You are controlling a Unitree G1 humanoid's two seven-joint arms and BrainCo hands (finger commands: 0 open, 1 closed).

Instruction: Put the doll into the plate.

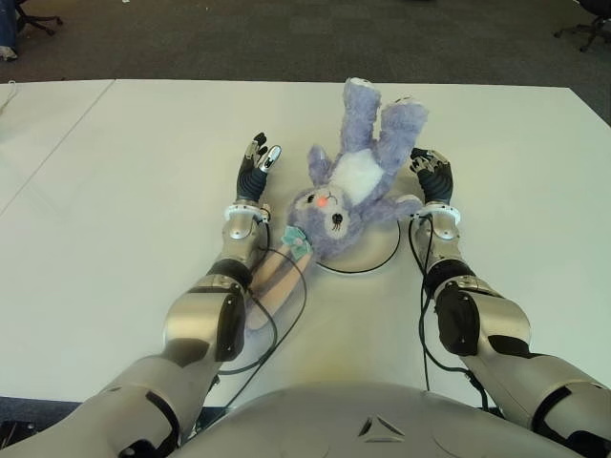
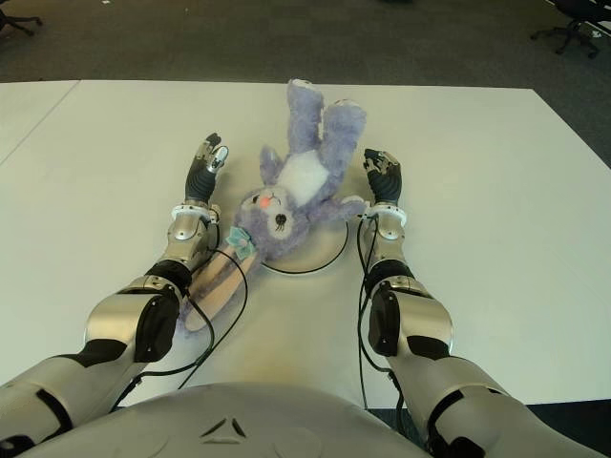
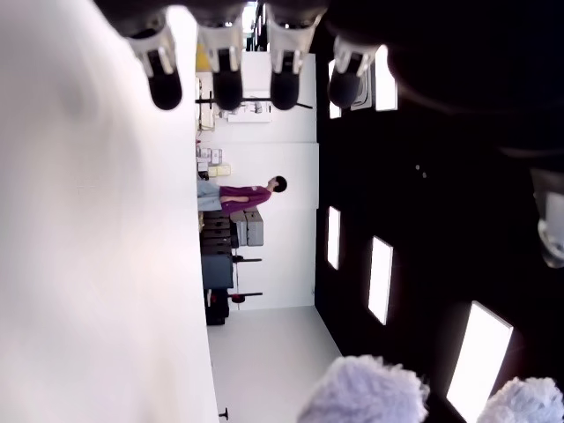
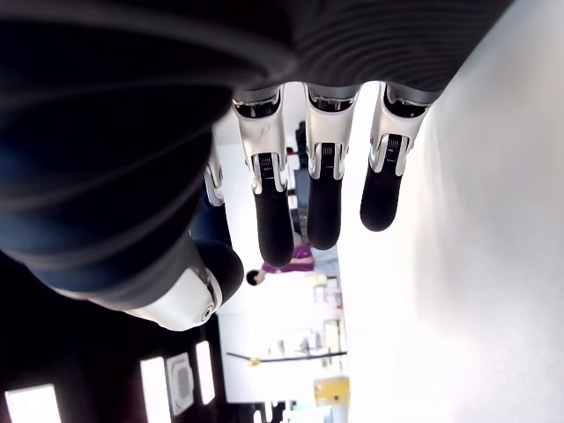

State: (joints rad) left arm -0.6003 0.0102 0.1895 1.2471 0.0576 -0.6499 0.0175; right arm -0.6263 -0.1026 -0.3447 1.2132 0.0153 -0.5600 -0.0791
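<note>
Left hand (image 1: 256, 164) was on table (image 1: 115, 191) left of doll (image 1: 355, 179), fingers (image 3: 227, 84) extended, apart, holding nothing. Doll lay face up, head and upper body over plate (image 1: 382, 256), legs pointing away past rim, pink ears trailing back beside left forearm. Right hand (image 1: 431, 175) was just right of doll, fingers (image 4: 323, 198) partly curled, loose, empty.

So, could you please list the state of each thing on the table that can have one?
doll: lying face up over the plate, ears trailing off it towards the robot.
plate: flat on the table, mostly covered by the doll.
left hand: open, left of the doll, holding nothing.
right hand: open, right of the doll, holding nothing.
</note>
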